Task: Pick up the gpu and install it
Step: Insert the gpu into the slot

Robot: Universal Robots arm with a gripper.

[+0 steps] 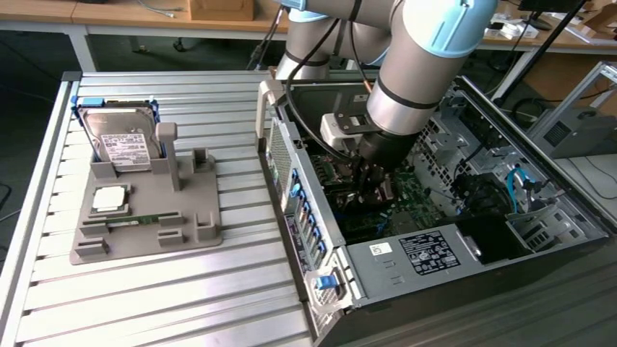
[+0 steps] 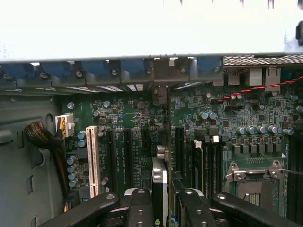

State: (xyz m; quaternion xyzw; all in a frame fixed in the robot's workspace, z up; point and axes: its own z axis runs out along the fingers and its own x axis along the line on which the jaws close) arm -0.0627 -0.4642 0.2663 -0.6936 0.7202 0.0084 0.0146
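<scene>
While the arm reaches down into the open computer case (image 1: 501, 238), the work stands at the install step: the pick-up is done and the gpu (image 2: 169, 142) is held over the green motherboard (image 2: 137, 142). The gripper (image 2: 165, 208) is closed on the gpu, its dark fingers (image 2: 141, 208) pressed against either face of the card near the wrist camera. In the exterior view the gripper (image 1: 374, 181) sits low inside the case, right of the case's rear panel and left of the drive bays.

The card is seen edge-on in the wrist view, as a thin upright line. Its long axis runs from the gripper toward the rear wall of the case, and its narrow metal bracket (image 2: 161, 93) points at the row of blue slot clips (image 2: 132, 66) along that wall. The card's flat faces stand vertical, parallel to the black expansion slots (image 2: 128, 156) and the white slot (image 2: 92, 161) beside them.

Whether the lower edge has already entered a slot cannot be told. In my judgement the next move calls for keeping the edge square over its slot, the bracket lined up with its opening, and a straight, even press downward without tilt.

On the tabletop (image 1: 173, 303), at the exterior view's left, a grey holder (image 1: 144, 217) carries a hard drive (image 1: 121, 137) and a memory stick (image 1: 144, 219), well apart from the case.
</scene>
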